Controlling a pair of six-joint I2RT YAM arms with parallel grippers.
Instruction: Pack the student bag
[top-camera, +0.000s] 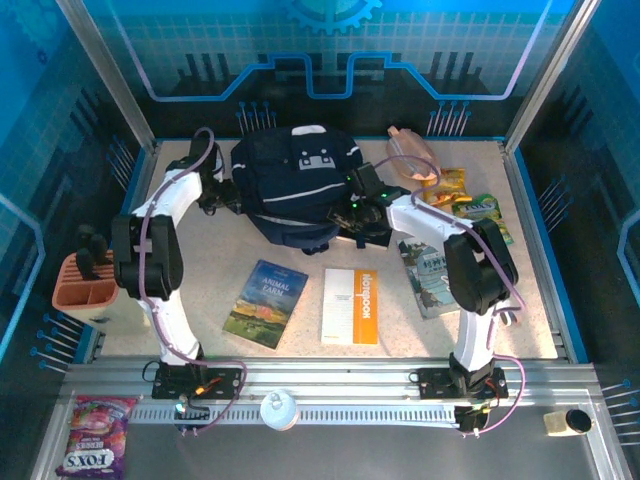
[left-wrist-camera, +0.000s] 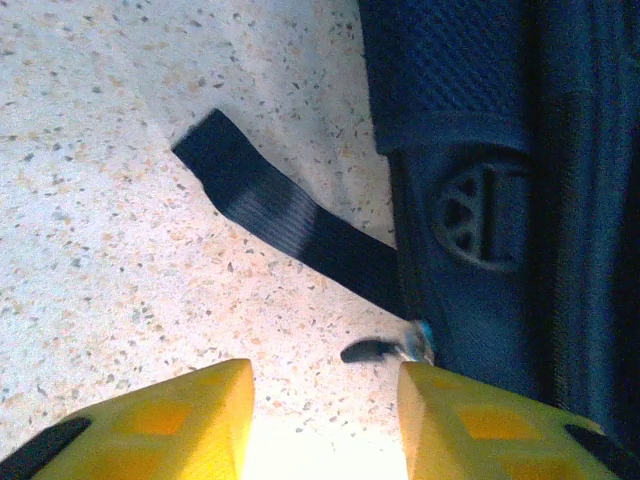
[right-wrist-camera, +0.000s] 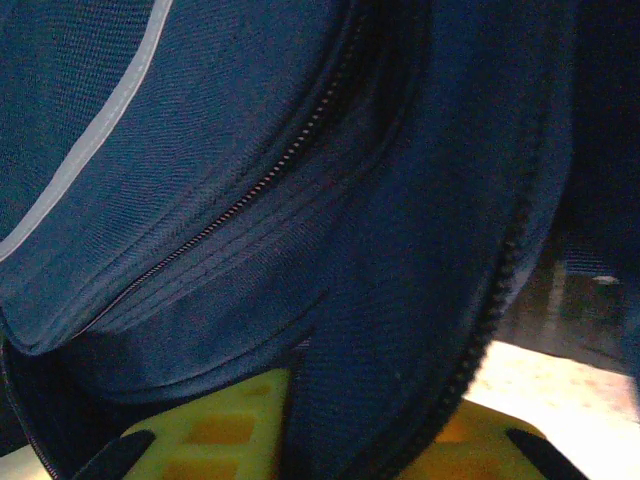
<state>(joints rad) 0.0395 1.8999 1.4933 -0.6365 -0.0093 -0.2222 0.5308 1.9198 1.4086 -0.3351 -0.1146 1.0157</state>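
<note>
Top external: bk (top-camera: 266, 302) near student bag (top-camera: 290, 180) reads "Animal Farm"; pad (top-camera: 351, 306), "Notebook".

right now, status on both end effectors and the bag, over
Left end effector open, empty, beside the student bag strap. Right end effector shut on bag fabric. Book and notebook unpacked in front.

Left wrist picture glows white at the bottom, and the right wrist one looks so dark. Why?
Left wrist view: glare bleaches the table by the left tool; the zip pull is blurred. Right wrist view: the student bag sits very close, blocking light; dim, soft. Top external view: evenly lit, sharp.
</note>
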